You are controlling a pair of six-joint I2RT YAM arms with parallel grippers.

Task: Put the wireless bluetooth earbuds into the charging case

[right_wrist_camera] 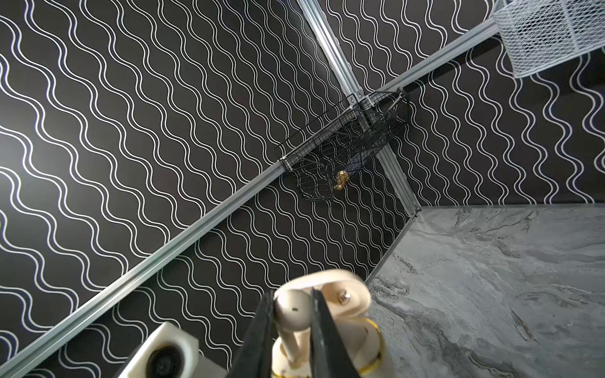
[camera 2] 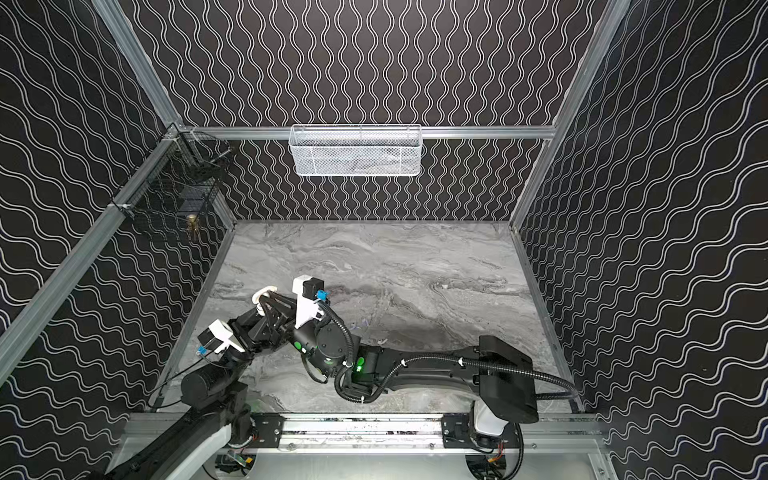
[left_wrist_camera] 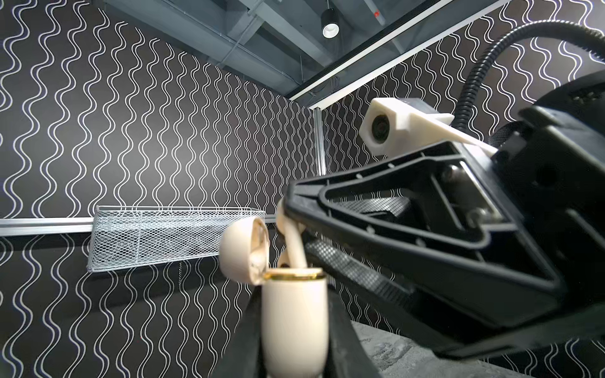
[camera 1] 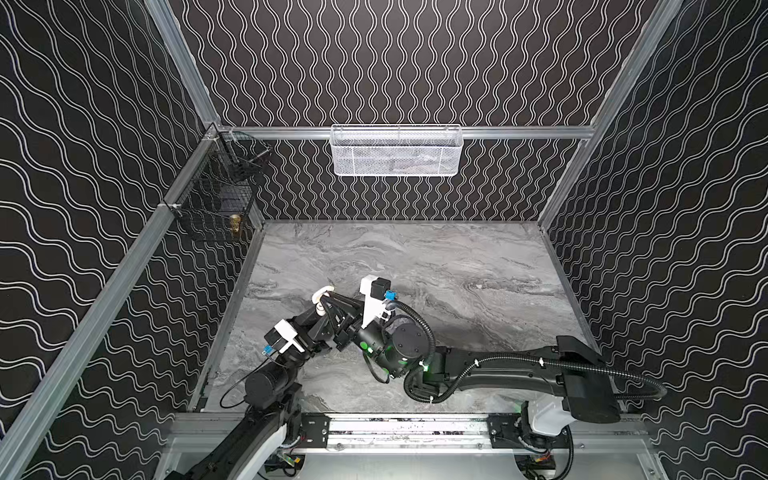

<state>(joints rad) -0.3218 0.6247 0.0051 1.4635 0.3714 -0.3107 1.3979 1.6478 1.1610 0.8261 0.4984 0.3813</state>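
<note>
Right gripper (right_wrist_camera: 290, 322) clamped on one earbud (right_wrist_camera: 292, 311) — thin black fingers (right_wrist_camera: 260, 330) pinch its rounded head from both sides, stem pointing down into the case (left_wrist_camera: 294, 320). Left gripper (left_wrist_camera: 293, 304) clamped on the case body, one flat black finger against each side, case upright, mouth up.

Earbud: smooth cream plastic, bulb head, slim stem, stem tip at the case mouth; how deep it sits cannot be told. Case: glossy cream, rounded capsule shape, gold band round the rim. Its domed lid (left_wrist_camera: 240, 253) is hinged open, tipped back on the side away from the right gripper.

In both top views the grippers meet tip to tip over the left part of the surface (camera 1: 457, 266), near its left edge, about midway between near and far edges.

Counts: 2 grippers, 1 case, 1 earbud in clear sight, 2 baskets.

Surface is a flat grey marbled sheet. Right arm (camera 1: 498, 365) lies low across the near part, coming from the near right corner — the far half is open surface.

White mesh basket (camera 1: 397, 153) hangs on the back wall rail. Black wire basket (camera 1: 216, 203) hangs at the far left corner. Both are above the surface, well apart from the grippers. Walls (camera 1: 415, 62) are black with white wavy lines.
</note>
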